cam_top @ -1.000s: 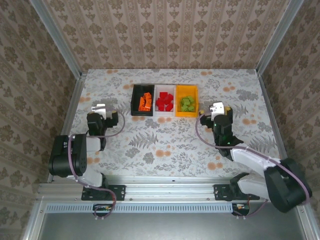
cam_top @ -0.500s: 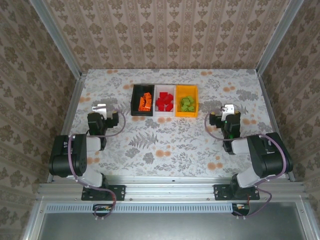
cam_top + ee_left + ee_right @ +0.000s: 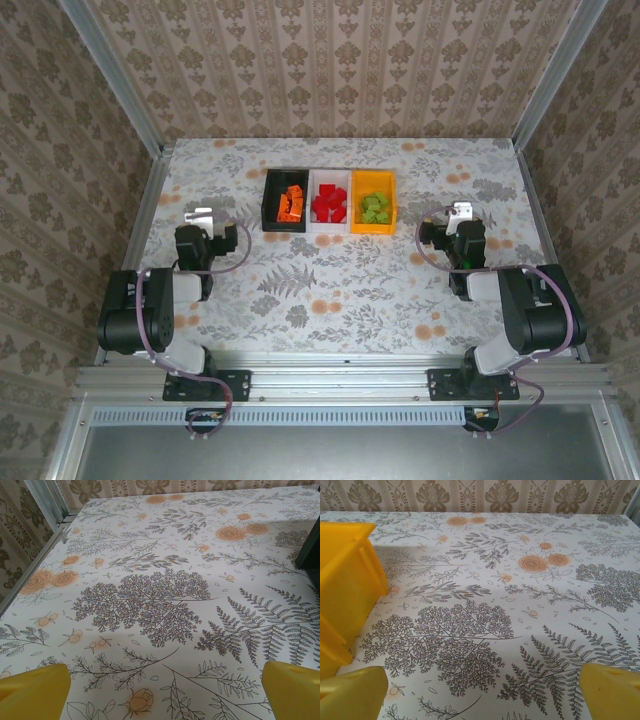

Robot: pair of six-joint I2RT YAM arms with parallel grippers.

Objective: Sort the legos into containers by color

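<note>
**A:** From above, where do the legos sit?

**B:** Three containers stand touching in a row at the far middle of the floral-patterned tabletop (image 3: 330,285). The small orange plastic bricks (image 3: 291,204) are in the black rectangular plastic bin (image 3: 268,200). The small red plastic bricks (image 3: 328,207) are in the white rectangular plastic bin (image 3: 329,176). The small light green plastic bricks (image 3: 375,208) are in the orange-yellow rectangular plastic bin (image 3: 373,229). Every brick I can make out lies inside a bin, one colour to each, so I judge the sorting done. My left fingers (image 3: 202,215) and right fingers (image 3: 461,210) sit low on either side of the row, apart from it. I take that as parked out of the way, with nothing to fetch.

**A:** And your left wrist camera?

**B:** My left fingers (image 3: 35,692) show as yellow tips at both bottom corners. They are spread wide, with only patterned tabletop between them. A dark edge at the right margin may be the black bin, but I cannot tell.

**A:** The right wrist?

**B:** Much the same. My right fingers (image 3: 352,692) are wide apart and hold nothing. The orange-yellow rectangular plastic bin (image 3: 345,575) stands to my left, near but not touching. From this low angle its wall hides what is inside.
</note>
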